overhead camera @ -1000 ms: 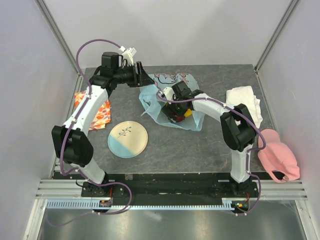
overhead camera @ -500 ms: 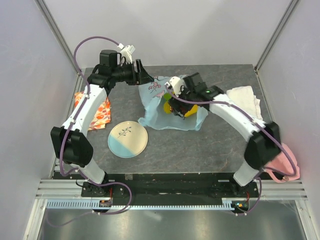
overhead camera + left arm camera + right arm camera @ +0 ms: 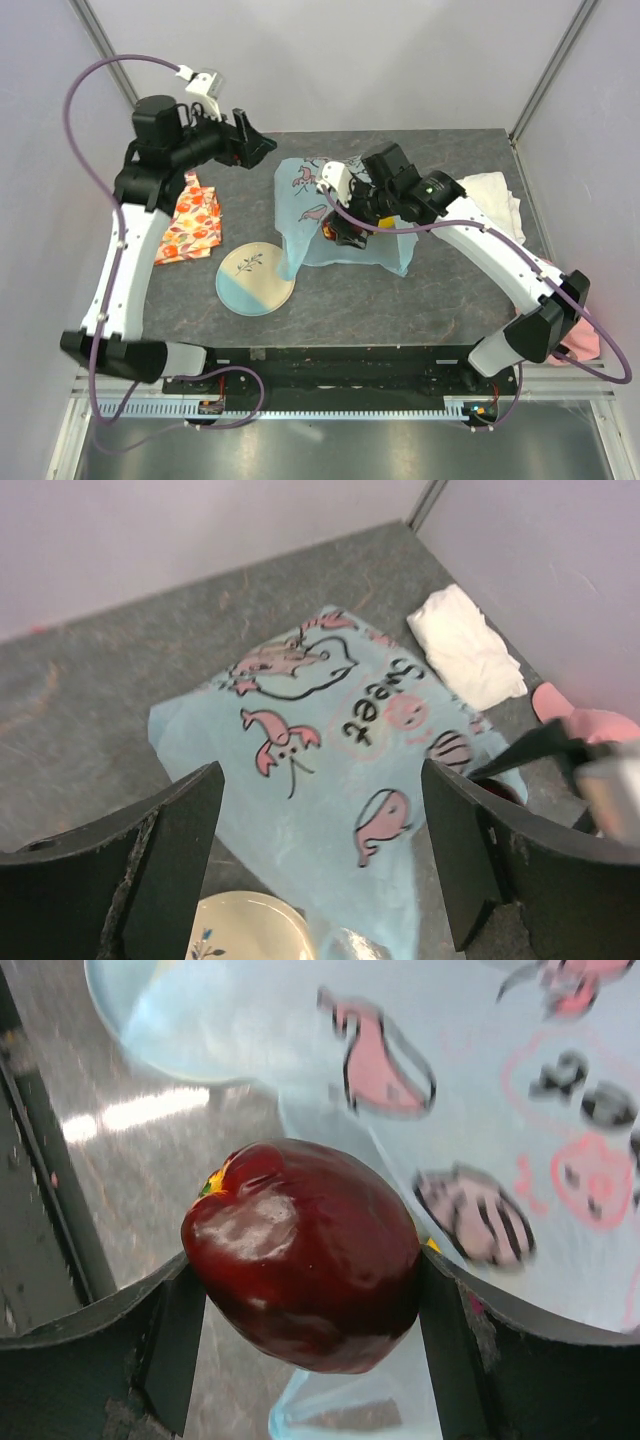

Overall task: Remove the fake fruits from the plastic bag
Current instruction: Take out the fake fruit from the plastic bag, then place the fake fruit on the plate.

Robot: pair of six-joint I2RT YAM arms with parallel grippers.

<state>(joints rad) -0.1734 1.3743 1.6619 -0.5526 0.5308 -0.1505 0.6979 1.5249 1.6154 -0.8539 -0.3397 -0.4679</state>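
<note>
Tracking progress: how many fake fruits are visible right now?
2 for certain: the glossy dark red plastic apple, clamped in the right end effector by the light-blue printed plastic bag, and a yellow one at the bag. Others may be hidden inside it.

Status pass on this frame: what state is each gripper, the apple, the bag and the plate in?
left gripper: fingers open, empty, above the plastic bag
right gripper: fingers shut on the dark red apple
dark red apple: gripped, not covered by the bag
plastic bag: spread out on the table, print side up
plate: lying on the table, nothing on it
</note>
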